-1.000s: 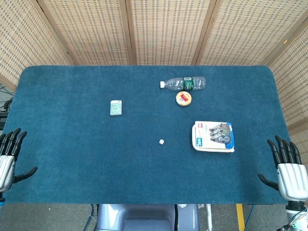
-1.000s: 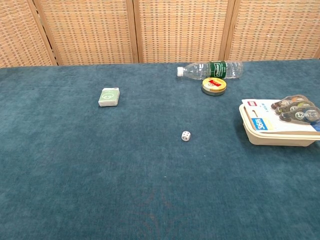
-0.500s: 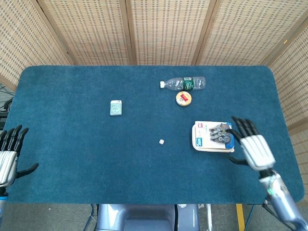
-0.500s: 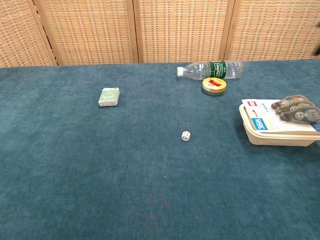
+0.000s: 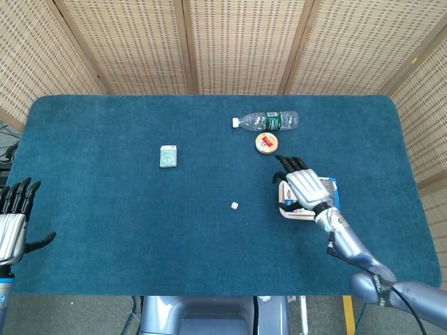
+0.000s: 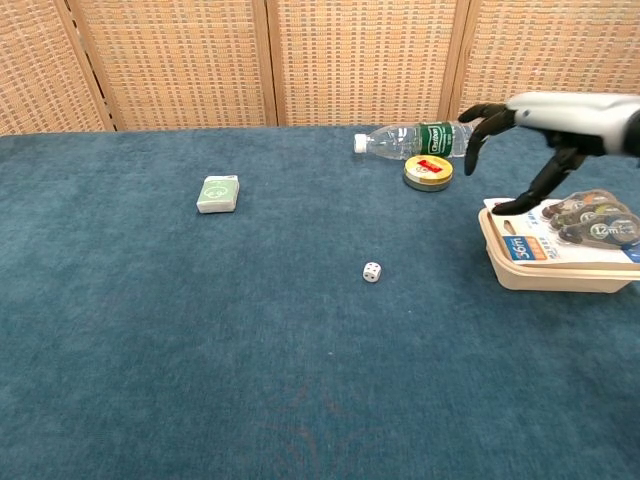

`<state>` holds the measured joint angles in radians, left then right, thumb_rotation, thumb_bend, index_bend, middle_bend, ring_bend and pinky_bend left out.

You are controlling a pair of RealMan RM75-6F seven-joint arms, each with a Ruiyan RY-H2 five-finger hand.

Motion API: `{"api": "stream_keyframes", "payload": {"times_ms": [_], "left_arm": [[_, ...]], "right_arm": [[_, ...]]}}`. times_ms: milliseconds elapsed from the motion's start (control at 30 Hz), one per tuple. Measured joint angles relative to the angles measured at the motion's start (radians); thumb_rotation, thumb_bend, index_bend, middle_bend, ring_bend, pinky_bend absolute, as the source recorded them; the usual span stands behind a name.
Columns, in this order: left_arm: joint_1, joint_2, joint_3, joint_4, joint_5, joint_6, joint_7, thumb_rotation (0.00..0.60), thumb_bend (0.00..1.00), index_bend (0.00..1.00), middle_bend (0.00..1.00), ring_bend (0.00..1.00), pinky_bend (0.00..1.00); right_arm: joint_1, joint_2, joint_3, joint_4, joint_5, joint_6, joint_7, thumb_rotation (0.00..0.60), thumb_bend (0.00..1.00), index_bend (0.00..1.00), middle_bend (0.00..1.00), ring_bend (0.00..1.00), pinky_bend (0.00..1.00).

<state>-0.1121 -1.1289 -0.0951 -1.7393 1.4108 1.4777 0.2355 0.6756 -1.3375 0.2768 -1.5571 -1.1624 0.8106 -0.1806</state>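
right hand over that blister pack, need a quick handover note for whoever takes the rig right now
Right hand: open, palm down above the blister pack, thumb reaching down to its near-left corner; contact unclear.
Left hand: open, at the table's left edge, holding nothing.
The pack lies flat at the table's right side.
Done: the right hand is over the pack.
Left: nothing is gripped or lifted yet.

The blister pack [image 6: 560,245] reads "36m" and "12m".
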Motion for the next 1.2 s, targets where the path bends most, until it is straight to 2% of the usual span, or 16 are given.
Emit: {"api": "stream_keyframes", "payload": {"times_ms": [233, 367, 633, 933, 1200], "left_arm": [[-0.007, 0.0, -0.002, -0.002, -0.007, -0.007, 0.008, 0.6, 0.0, 0.0, 0.0, 0.0, 0.0], [-0.007, 0.002, -0.002, -0.002, -0.009, -0.007, 0.003, 0.6, 0.0, 0.0, 0.0, 0.0, 0.0], [-0.008, 0.003, 0.0, -0.001, -0.009, -0.008, -0.001, 0.6, 0.0, 0.0, 0.0, 0.0, 0.0], [-0.009, 0.01, -0.001, 0.001, -0.019, -0.014, -0.019, 0.6, 0.0, 0.0, 0.0, 0.0, 0.0], [-0.011, 0.023, -0.004, 0.0, -0.027, -0.021, -0.042, 0.6, 0.0, 0.0, 0.0, 0.0, 0.0]], "right_arm": [[0.055, -0.106, -0.012, 0.059, 0.149, -0.005, -0.128, 0.6, 0.26, 0.38, 0.0, 0.0, 0.0], [0.088, -0.162, -0.013, 0.08, 0.259, 0.005, -0.2, 0.6, 0.31, 0.38, 0.0, 0.0, 0.0], [0.161, -0.275, -0.013, 0.103, 0.426, 0.051, -0.324, 0.6, 0.33, 0.39, 0.0, 0.0, 0.0], [0.243, -0.395, -0.018, 0.132, 0.539, 0.109, -0.431, 0.6, 0.36, 0.39, 0.0, 0.0, 0.0], [0.277, -0.443, -0.016, 0.176, 0.587, 0.131, -0.471, 0.6, 0.36, 0.39, 0.0, 0.0, 0.0]]}}
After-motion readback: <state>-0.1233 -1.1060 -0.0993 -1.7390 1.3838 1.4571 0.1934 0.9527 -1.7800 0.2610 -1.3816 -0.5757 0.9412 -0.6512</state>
